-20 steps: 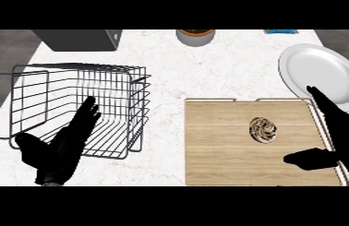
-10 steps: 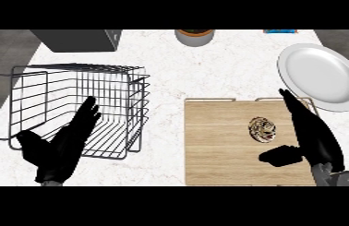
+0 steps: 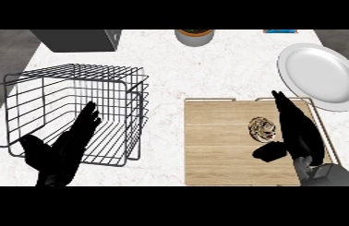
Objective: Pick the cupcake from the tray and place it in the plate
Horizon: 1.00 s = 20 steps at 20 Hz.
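The cupcake point(image 3: 262, 128) sits on the tray point(image 3: 218, 146), seemingly touching my open right hand point(image 3: 297, 133); white marble counter point(image 3: 204, 68) beneath.

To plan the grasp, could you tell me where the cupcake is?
The cupcake sits right of centre on the wooden tray, beside the open right hand.

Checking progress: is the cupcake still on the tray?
Yes. The cupcake lies on the tray, beside the open right hand; the plate holds nothing.

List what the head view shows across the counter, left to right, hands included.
Left hand → wire basket → wooden tray → cupcake → right hand → white plate.
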Available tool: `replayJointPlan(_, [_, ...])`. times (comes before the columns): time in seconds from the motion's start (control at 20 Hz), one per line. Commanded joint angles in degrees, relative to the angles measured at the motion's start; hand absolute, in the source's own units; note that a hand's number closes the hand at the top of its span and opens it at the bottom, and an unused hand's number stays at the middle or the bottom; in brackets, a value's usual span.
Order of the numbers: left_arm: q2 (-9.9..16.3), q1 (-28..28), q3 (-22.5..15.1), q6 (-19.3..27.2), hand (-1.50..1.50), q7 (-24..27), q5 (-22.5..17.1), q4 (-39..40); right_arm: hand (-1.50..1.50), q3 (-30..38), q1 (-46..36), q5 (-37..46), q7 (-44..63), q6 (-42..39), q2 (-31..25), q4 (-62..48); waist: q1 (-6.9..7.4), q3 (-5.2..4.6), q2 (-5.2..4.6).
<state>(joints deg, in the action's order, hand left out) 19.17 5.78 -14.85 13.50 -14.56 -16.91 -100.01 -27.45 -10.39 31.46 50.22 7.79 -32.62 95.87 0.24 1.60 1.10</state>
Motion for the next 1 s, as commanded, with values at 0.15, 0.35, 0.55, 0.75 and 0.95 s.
replayJointPlan(0.15, [-3.2,-1.6,-0.7,0.3,0.0,0.4,1.4,8.9,-1.5,-1.2,0.3,2.3,-1.1,0.5,3.6,-5.2,-0.56,-1.61,-1.35])
replayJointPlan(0.35, [-3.5,-1.3,-0.2,-1.4,0.0,1.8,1.3,11.3,-1.5,0.8,-2.4,0.5,-4.1,-1.4,3.6,-8.4,-0.5,-1.63,-1.41])
replayJointPlan(0.55, [-3.8,-2.6,1.1,-1.9,0.0,1.9,1.7,12.0,1.5,-1.3,-1.7,0.7,-8.8,-4.7,3.6,-13.4,-0.34,-1.61,-1.37])
replayJointPlan(0.75, [-3.1,-5.0,4.3,-5.5,0.0,1.7,-0.2,15.4,1.5,-1.5,-3.2,5.4,-7.1,-4.7,4.6,-11.9,-0.5,-1.64,-1.16])
replayJointPlan(0.95, [-6.1,-6.0,3.7,-4.9,0.0,2.3,2.9,18.0,1.5,-0.4,-1.2,10.5,-8.3,-4.5,6.4,-12.1,-0.38,-1.62,-1.07])
